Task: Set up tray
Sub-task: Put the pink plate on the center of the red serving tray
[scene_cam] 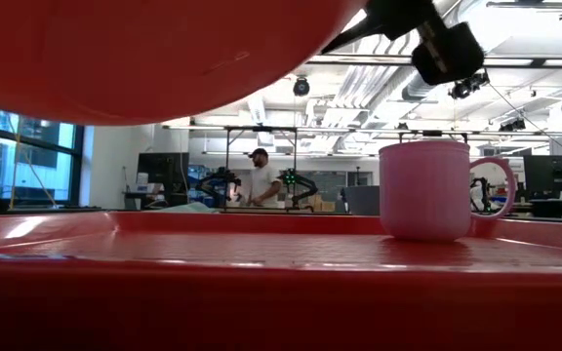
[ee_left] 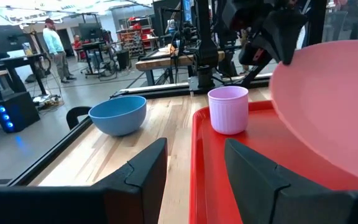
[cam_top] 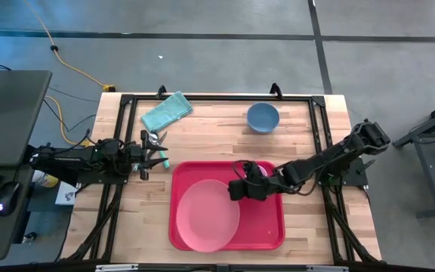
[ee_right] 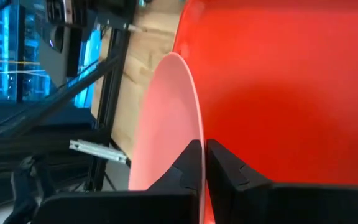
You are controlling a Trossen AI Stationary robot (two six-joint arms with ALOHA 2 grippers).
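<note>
While its two dark fingers [ee_right: 194,163] are pinching the thin rim of the pink plate [cam_top: 206,214], the right tool [cam_top: 239,188] is hanging over the middle of the tray [cam_top: 270,227], with its arm reaching in from the counter's right edge. In the right wrist view the plate's edge is passing between the fingers, which are nearly closed on it, and the plate is standing tilted, lifted off the tray floor on the gripped side. In the low view the plate's underside is filling the upper left, clear of the tray surface. A pink mug [scene_cam: 437,189] is standing upright on the tray, close to the right tool and toward the tray's far rim; in the left wrist view it is sitting just inside the tray's edge. The tray is lying flat on the wooden counter [cam_top: 217,136], at the near middle. A blue bowl [cam_top: 263,117] is resting on the bare counter beyond the tray, apart from it. A teal cloth [cam_top: 166,111] is lying near the far left corner. The left tool [cam_top: 157,150] is waiting with its fingers spread and empty, at the counter's left side, just beside the tray's left rim. A person [scene_cam: 260,180] is standing in the room beyond.
</note>
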